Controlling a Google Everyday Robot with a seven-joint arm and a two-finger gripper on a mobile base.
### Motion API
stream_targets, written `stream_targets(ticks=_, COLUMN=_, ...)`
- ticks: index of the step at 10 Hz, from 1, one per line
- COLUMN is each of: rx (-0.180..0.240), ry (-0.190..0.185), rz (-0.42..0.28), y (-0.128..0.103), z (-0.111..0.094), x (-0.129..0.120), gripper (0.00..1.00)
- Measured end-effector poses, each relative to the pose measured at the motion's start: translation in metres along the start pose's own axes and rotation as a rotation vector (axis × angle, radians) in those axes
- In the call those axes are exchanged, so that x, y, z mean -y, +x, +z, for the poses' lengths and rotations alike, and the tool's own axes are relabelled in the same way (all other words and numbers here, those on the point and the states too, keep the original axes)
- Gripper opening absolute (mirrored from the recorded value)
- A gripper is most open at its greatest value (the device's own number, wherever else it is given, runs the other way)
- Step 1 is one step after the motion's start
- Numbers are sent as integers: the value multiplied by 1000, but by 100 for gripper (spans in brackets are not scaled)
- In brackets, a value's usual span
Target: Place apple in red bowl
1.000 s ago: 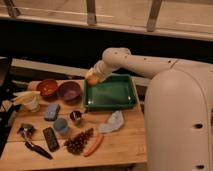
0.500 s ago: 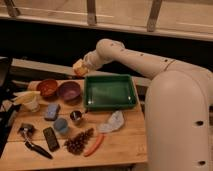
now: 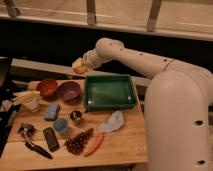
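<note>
The apple (image 3: 78, 66) is a small orange-yellow fruit held in my gripper (image 3: 81, 65), in the air above the table's far edge, just right of and above the purple bowl (image 3: 69, 91). The red bowl (image 3: 48, 87) sits on the table to the left of the purple bowl, left of and below the apple. My white arm reaches in from the right, over the green tray (image 3: 110, 92).
On the wooden table (image 3: 125, 142) lie a white cup (image 3: 31, 102), a blue sponge (image 3: 51, 112), a small blue cup (image 3: 61, 125), a dark can (image 3: 76, 117), a pine cone (image 3: 79, 142), a carrot (image 3: 93, 145), a crumpled white cloth (image 3: 113, 122) and a black remote (image 3: 50, 138).
My gripper has carried the apple to the left, from over the green tray's left corner to above the purple bowl's far side.
</note>
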Motion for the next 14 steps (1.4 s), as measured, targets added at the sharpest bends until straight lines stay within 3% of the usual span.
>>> stream_targets(ticks=5, rx=4, ry=-43, rz=-94, y=-35, z=63, x=-46, gripper=0)
stream_targets(ticks=8, rx=-40, ry=-88, rz=-110, y=-32, z=106, x=-64, gripper=0)
stream_targets(ticks=9, rx=-56, ry=-99, rz=-112, y=-29, z=113, x=-69, gripper=0)
stream_targets(ticks=14, rx=-54, ry=-94, rz=-116, y=-28, z=113, x=-68, gripper=0)
